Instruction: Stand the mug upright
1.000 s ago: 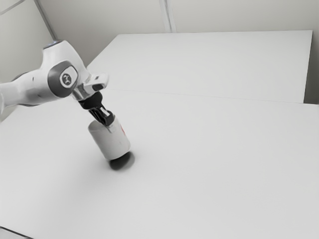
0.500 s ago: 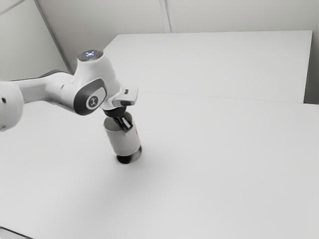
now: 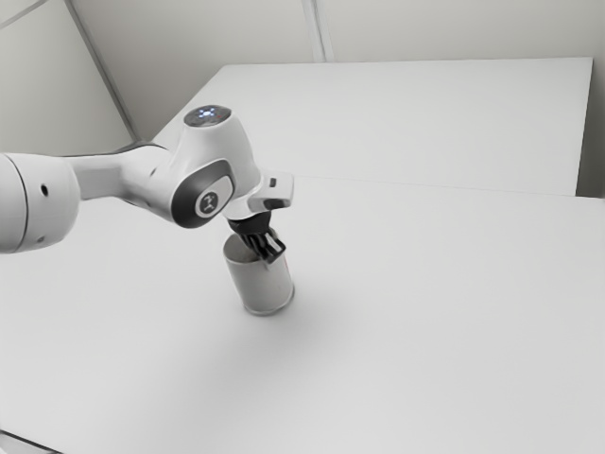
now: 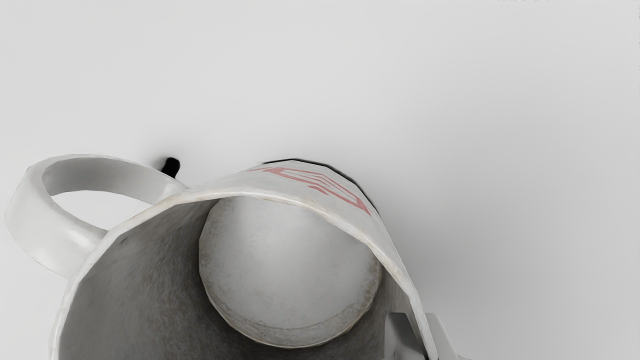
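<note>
My gripper (image 3: pixel 268 250) is at the rim of the white mug (image 3: pixel 262 287), whose open end faces up. The mug leans slightly toward the exterior view's left, its base at or very near the tabletop. In the wrist view the mug (image 4: pixel 290 270) shows its inner floor, a handle and a red print on the outer wall. There my gripper (image 4: pixel 422 340) has one fingertip inside the mug and the other outside, pinching the wall between them.
The white table (image 3: pixel 425 331) extends around the mug. A dark-edged object (image 3: pixel 28 443) lies at the exterior view's lower left corner. Another white surface (image 3: pixel 397 123) stands toward the back, with walls behind it.
My gripper has carried the mug toward the exterior view's right. The mug has turned from a strong tilt to nearly upright, and the dark shadow under its base has shrunk away.
</note>
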You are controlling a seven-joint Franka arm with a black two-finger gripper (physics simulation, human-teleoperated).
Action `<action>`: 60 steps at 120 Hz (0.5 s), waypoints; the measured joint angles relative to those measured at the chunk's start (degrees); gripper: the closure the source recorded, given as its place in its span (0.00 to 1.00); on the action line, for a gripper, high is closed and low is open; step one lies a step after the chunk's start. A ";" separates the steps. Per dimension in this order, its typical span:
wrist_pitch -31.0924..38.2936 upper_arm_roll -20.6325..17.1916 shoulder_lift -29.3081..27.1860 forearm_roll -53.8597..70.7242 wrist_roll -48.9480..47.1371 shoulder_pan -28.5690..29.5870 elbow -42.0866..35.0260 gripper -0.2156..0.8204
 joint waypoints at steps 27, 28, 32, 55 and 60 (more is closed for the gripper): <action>0.08 -0.09 0.30 -0.53 -2.00 -0.41 0.01 0.84; 0.08 -0.09 0.31 -0.54 -2.06 -0.43 0.01 0.83; 0.08 -0.09 0.31 -0.58 -2.30 -0.50 0.01 0.78; 0.00 -0.33 -0.45 -0.70 -3.86 -0.58 1.65 0.50; -0.12 -0.35 -0.48 -0.69 -4.12 -0.52 2.79 0.46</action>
